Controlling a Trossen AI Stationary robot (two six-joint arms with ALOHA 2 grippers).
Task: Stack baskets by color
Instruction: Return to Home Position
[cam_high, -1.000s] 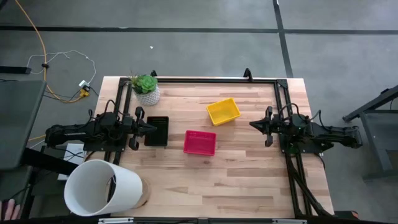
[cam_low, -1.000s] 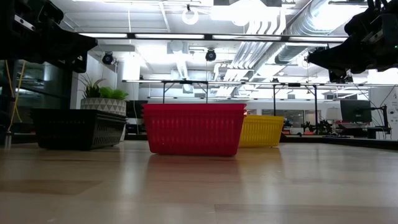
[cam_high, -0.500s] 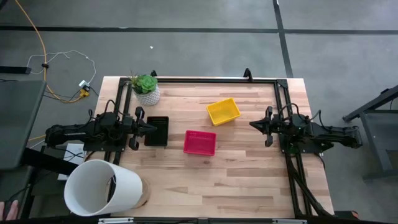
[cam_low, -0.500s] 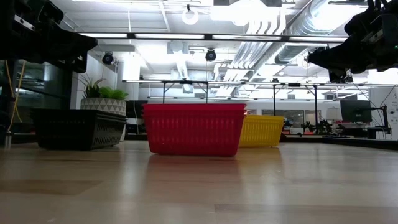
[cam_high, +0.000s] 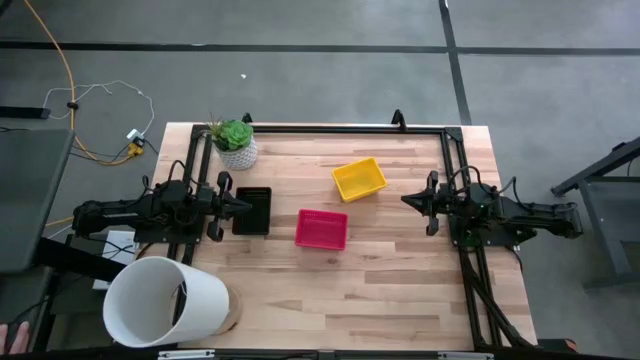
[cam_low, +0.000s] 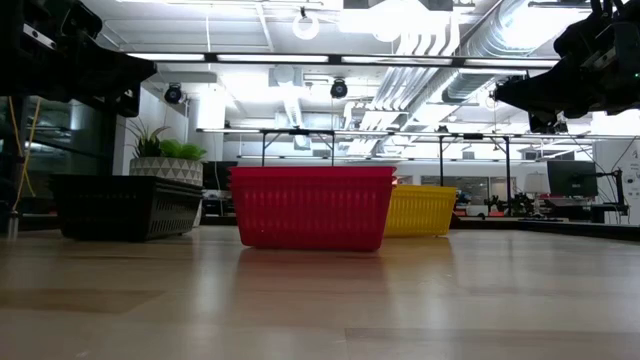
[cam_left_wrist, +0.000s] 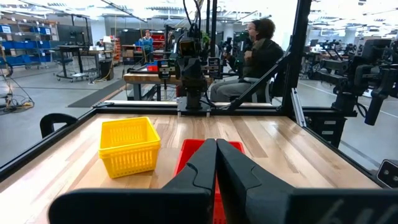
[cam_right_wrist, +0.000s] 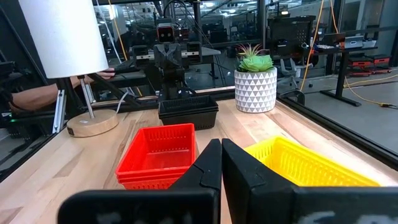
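Three stacks of nested baskets stand on the wooden table on their bases. A black stack (cam_high: 252, 211) sits at the left, a red stack (cam_high: 321, 229) in the middle, and a yellow stack (cam_high: 359, 179) farther back toward the right. My left gripper (cam_high: 243, 207) is shut and hovers level above the black stack's left end. My right gripper (cam_high: 406, 200) is shut and hangs level above the table, right of the yellow stack. In the right wrist view the red stack (cam_right_wrist: 157, 153) shows a second rim nested under the first.
A white pot with a green plant (cam_high: 236, 143) stands at the far left corner. A large white cylinder (cam_high: 160, 302) on a wooden base stands at the near left. A black frame rail (cam_high: 330, 130) borders the table. Bare wood lies along the near side.
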